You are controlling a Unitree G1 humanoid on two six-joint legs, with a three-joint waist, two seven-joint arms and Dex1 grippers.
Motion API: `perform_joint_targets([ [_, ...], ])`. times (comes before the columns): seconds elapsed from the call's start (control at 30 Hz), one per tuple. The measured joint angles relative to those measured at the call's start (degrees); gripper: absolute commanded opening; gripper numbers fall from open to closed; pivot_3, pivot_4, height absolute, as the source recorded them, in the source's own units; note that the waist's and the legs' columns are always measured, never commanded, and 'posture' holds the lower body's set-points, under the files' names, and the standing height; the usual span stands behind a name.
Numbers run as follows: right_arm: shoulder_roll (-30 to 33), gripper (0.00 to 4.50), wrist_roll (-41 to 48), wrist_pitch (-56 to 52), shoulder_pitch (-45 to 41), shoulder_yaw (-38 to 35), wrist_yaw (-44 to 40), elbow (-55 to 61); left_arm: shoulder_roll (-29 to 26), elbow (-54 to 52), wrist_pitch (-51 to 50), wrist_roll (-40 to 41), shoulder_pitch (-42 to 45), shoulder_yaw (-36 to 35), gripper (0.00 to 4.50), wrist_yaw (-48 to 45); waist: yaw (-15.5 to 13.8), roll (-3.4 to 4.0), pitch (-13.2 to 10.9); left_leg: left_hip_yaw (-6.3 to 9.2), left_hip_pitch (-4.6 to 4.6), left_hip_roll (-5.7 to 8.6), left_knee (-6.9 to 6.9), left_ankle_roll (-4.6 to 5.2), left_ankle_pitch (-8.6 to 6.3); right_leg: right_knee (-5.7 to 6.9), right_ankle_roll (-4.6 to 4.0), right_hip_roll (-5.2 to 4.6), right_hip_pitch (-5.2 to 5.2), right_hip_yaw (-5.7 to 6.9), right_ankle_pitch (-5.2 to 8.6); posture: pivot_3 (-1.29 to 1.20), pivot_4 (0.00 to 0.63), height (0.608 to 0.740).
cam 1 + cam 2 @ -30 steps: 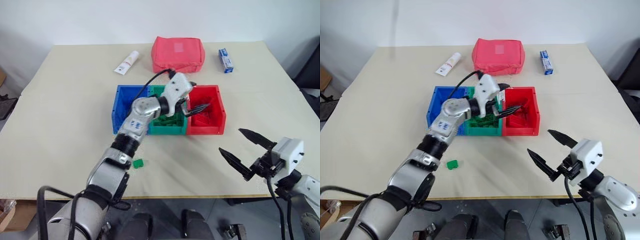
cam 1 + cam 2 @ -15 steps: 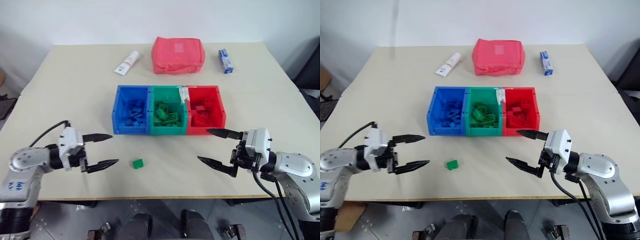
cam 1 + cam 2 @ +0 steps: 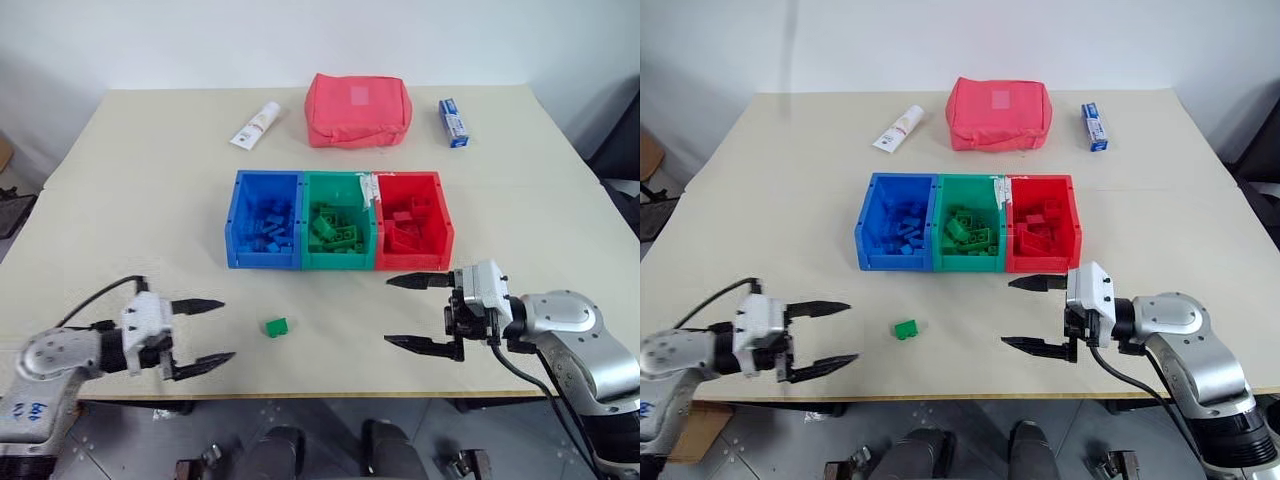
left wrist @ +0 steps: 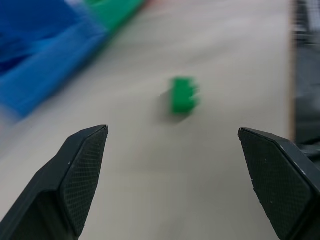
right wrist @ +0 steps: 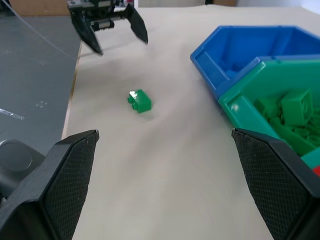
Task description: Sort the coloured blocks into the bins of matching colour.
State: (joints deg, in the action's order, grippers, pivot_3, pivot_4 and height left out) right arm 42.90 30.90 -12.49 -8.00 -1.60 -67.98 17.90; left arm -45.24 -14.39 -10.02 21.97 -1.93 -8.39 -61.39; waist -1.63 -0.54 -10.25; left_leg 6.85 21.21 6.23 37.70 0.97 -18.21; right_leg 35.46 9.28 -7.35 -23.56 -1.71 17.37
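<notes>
One small green block (image 3: 276, 326) lies loose on the table in front of the bins, near the front edge. The bins stand in a joined row: blue (image 3: 264, 232), green (image 3: 338, 232) and red (image 3: 412, 232), each holding several blocks of its own colour. My left gripper (image 3: 204, 331) is open and empty, low over the table to the left of the loose block and pointing at it. My right gripper (image 3: 407, 313) is open and empty to the right of the block, pointing left. The block (image 4: 184, 94) lies ahead between the left fingers.
A red fabric pouch (image 3: 358, 108) sits at the back, with a white tube (image 3: 254, 125) to its left and a small blue box (image 3: 452, 121) to its right. The table's front edge (image 3: 320, 392) runs just below both grippers.
My left arm has swung back from over the bins to the front left of the table and sunk low. The right gripper has turned to point left and shifted left.
</notes>
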Motion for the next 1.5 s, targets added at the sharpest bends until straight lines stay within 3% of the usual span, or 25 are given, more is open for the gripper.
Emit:
perform_joint_targets([
  [0.2, 1.83, 4.50, -2.20, 4.55, 6.35, -0.84, -3.01, 0.32, 2.68, -3.24, -9.06, -8.93, 6.48, 10.00, 4.43, 10.08, 0.49, 0.01, 0.01, -0.17, -0.05, -0.08, -0.09, -0.01, 0.00, 0.04, 0.01, 0.13, -0.10, -0.14, 0.00, 0.00, 0.150, 0.740],
  [0.23, 1.65, 4.50, -2.68, 5.22, 6.88, -0.73, -3.05, 0.33, 3.15, -3.35, -10.52, -9.91, 7.15, 11.13, 4.25, 11.43, 0.54, 0.01, 0.01, -0.21, -0.04, -0.11, -0.09, -0.03, -0.01, 0.06, 0.01, 0.16, -0.14, -0.17, 0.00, 0.00, 0.150, 0.740],
  [0.33, 1.02, 4.50, -3.54, 6.38, 7.36, -0.79, -1.80, 0.43, 3.25, -4.75, -13.63, -11.73, 8.10, 13.68, 3.52, 12.87, 0.49, 0.04, 0.02, -0.21, -0.07, -0.11, -0.07, -0.05, 0.01, 0.10, 0.00, 0.15, -0.12, -0.19, 0.00, 0.00, 0.150, 0.740],
  [0.6, 0.24, 4.50, -4.35, 7.52, 9.68, -1.08, 1.01, 1.24, 3.24, -5.56, -14.76, -11.91, 9.29, 16.16, 1.03, 11.82, 0.07, 0.08, 0.05, -0.13, -0.09, -0.06, -0.01, -0.06, 0.01, 0.07, 0.01, 0.10, -0.03, -0.15, 0.00, 0.00, 0.150, 0.740],
  [0.63, 0.23, 4.50, -4.36, 7.56, 9.90, -1.17, 1.37, 1.32, 3.24, -5.42, -14.92, -11.91, 9.60, 16.17, 0.94, 11.77, 0.09, 0.08, 0.05, -0.13, -0.09, -0.07, -0.01, -0.06, 0.02, 0.08, 0.01, 0.10, -0.03, -0.15, 0.00, 0.00, 0.150, 0.740],
  [0.8, -1.83, 4.50, -3.83, 7.48, 12.01, -4.82, 5.88, 2.61, 9.93, -4.55, -17.53, -5.89, 13.74, 13.06, 0.94, 13.02, -0.04, 0.06, 0.04, -0.03, -0.01, -0.03, 0.05, -0.06, 0.02, 0.08, 0.01, 0.09, -0.04, -0.06, -0.01, 0.00, 0.150, 0.740],
  [1.0, -10.25, 4.50, -2.11, 6.27, 13.94, -10.32, 18.68, 6.21, 22.21, -0.55, -18.56, -3.43, 28.99, 9.43, 0.94, 22.89, -0.21, 0.04, 0.04, -0.02, 0.03, -0.01, 0.18, -0.09, 0.03, 0.14, 0.04, 0.12, -0.03, -0.02, -0.02, 0.00, 0.150, 0.740],
  [1.13, -13.85, 4.50, -3.03, 6.29, 15.15, -11.30, 24.97, 7.88, 29.07, 10.58, -15.99, -8.02, 39.56, 10.92, 0.94, 30.38, -0.10, 0.03, 0.03, -0.06, 0.02, 0.01, 0.20, -0.09, 0.03, 0.16, 0.06, 0.16, -0.04, -0.06, -0.03, 0.00, 0.150, 0.740],
  [1.27, -15.01, 4.50, -4.91, 6.45, 15.39, -10.71, 27.85, 9.03, 32.33, 23.64, -11.09, -12.00, 46.38, 13.96, 0.94, 32.03, 0.23, 0.03, 0.03, -0.14, 0.04, -0.03, 0.19, -0.09, 0.03, 0.16, 0.06, 0.22, -0.12, -0.13, -0.03, 0.00, 0.150, 0.740],
  [1.5, -16.52, 4.50, -7.12, 7.87, 18.07, -9.65, 30.03, 10.92, 31.84, 33.38, -5.79, -15.34, 49.17, 16.22, 3.19, 28.58, 0.25, 0.02, 0.03, -0.17, 0.07, -0.04, 0.19, -0.09, 0.03, 0.17, 0.06, 0.24, -0.16, -0.18, -0.03, 0.00, 0.150, 0.740],
])
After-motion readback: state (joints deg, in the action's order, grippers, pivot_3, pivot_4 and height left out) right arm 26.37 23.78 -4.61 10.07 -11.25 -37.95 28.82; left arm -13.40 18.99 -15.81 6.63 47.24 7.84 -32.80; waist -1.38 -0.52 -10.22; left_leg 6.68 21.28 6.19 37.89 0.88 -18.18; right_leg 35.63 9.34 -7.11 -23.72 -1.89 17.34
